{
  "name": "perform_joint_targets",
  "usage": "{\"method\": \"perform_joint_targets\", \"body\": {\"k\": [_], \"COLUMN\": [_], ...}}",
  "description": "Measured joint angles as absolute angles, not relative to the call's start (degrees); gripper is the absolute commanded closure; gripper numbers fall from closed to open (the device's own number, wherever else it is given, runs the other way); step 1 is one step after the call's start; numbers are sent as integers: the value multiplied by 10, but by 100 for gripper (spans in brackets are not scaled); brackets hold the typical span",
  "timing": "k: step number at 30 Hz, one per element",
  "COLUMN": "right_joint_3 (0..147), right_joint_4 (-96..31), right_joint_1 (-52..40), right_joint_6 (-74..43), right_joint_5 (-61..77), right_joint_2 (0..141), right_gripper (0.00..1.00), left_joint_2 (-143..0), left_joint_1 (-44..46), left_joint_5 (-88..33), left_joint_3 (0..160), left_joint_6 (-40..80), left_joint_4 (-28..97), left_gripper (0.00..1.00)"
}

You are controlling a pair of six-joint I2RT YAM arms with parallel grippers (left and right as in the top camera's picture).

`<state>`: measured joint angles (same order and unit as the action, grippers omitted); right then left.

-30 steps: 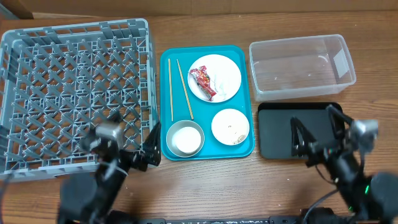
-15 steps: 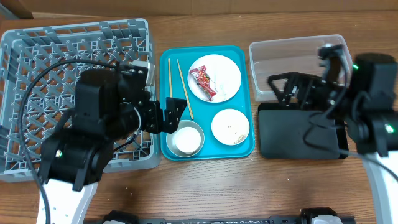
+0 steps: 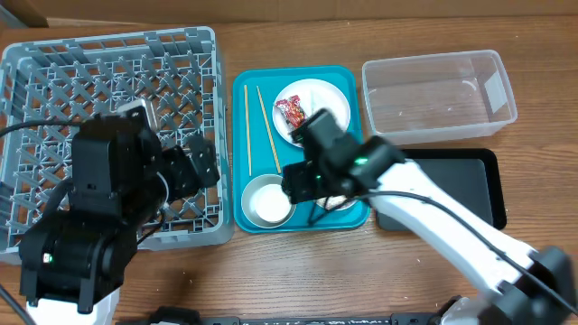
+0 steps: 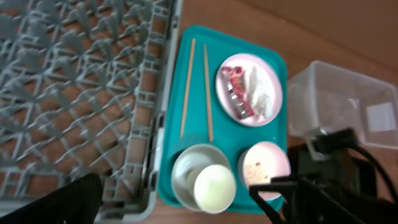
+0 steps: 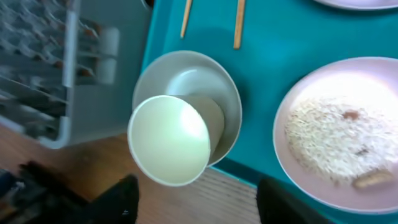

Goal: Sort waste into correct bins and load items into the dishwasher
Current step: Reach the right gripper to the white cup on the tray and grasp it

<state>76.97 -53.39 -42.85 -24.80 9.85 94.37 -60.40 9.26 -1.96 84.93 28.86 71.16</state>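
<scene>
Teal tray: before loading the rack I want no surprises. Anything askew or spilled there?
The cup stands upright inside the bowl in the front left corner of the tray. Nothing looks spilled.

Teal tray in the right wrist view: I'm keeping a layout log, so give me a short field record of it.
cup: inside the bowl
rice: heaped on the white dish, right of the bowl
chopsticks: lying on the teal tray, only their ends visible
right pincer: open, holding nothing
</scene>
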Motion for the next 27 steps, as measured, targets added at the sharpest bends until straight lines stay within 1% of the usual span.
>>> {"method": "perform_joint_targets", "body": {"k": [2,4,8,10,12,13,16,21,22,23,24,25,26,27], "right_joint_3": [770,770,770,770,769,769,769,769,769,769,769,769,768,768], "right_joint_4": [-531,-530,-519,-512,-506,-505,-498,-505,-505,-505,-503,-501,-498,-498], "right_joint_1": [-436,-440,-440,-440,-440,-441,-443,-444,-444,-444,-444,-444,-443,-444], "right_joint_6": [-257,-262,-274,-278,-286,-289,-303,-320,-321,-322,-324,-326,-328,-329], "right_joint_5": [90,81,72,73,72,72,68,62,62,62,61,60,59,59], "right_joint_2": [966,992,1023,1033,1038,1038,1038,1038,1038,1038,1038,1038,1038,1038], "right_gripper": [50,55,59,64,73,76,77,76,78,84,89,90,96,96], "left_joint_2": [-604,-604,-604,-604,-604,-604,-604,-604,-604,-604,-604,-604,-604,-604], "left_joint_1": [93,93,93,93,93,93,93,93,93,93,93,93,93,93], "left_joint_5": [-12,-5,1,3,4,5,7,7,7,7,7,7,7,7], "left_joint_3": [849,849,849,849,849,849,849,849,849,849,849,849,849,849], "left_joint_6": [290,290,290,290,290,290,290,290,290,290,290,290,290,290], "left_joint_4": [727,738,746,748,748,748,748,755,756,758,759,759,759,759], "left_gripper": [0,0,0,0,0,0,0,0,0,0,0,0,0,0]}}
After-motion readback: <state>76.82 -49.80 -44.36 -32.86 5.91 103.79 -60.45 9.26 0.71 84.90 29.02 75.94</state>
